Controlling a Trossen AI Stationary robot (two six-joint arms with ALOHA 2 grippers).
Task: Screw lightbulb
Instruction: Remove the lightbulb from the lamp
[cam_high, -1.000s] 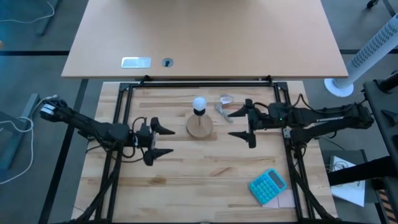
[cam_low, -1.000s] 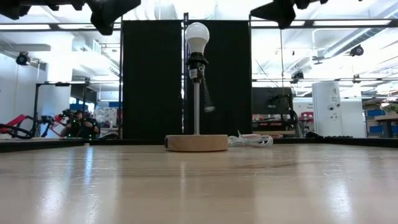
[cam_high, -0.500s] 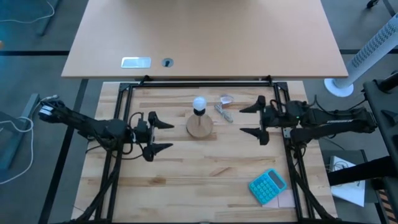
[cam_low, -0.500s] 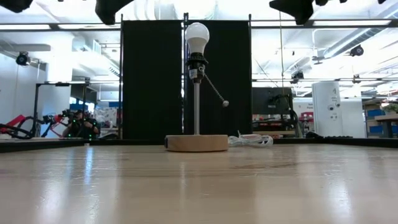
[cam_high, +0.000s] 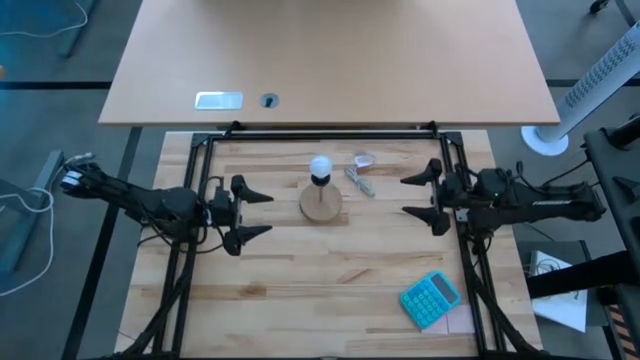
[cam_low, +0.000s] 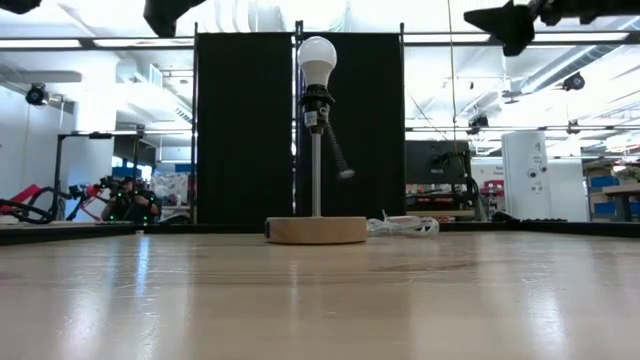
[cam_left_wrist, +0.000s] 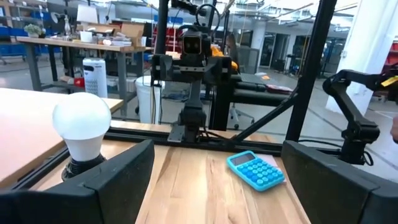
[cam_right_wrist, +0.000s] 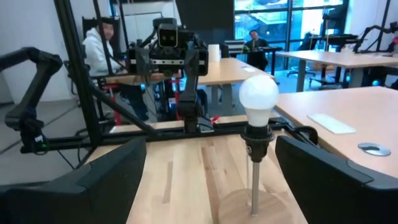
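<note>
The white lightbulb (cam_high: 320, 166) sits upright by its neck in the black socket (cam_low: 317, 100) atop a thin post on the round wooden disc (cam_high: 321, 203); it also shows in the low view (cam_low: 317, 59), the left wrist view (cam_left_wrist: 81, 124) and the right wrist view (cam_right_wrist: 259, 98). A pull chain (cam_low: 337, 160) hangs from the socket. My left gripper (cam_high: 258, 213) is open and empty, left of the lamp. My right gripper (cam_high: 414, 195) is open and empty, right of the lamp. Both are raised above the table.
A crumpled clear wrapper with cord (cam_high: 361, 168) lies just right of the lamp's far side. A blue calculator (cam_high: 431, 299) lies near the front right. A black frame (cam_high: 320, 133) runs round the work area. People show in the room beyond the table (cam_right_wrist: 101, 46).
My right gripper has drawn back toward the table's right edge, away from the lamp. My left gripper has drawn back a little toward the left edge. The pull chain swings out and back under the socket. The bulb and lamp have stayed put.
</note>
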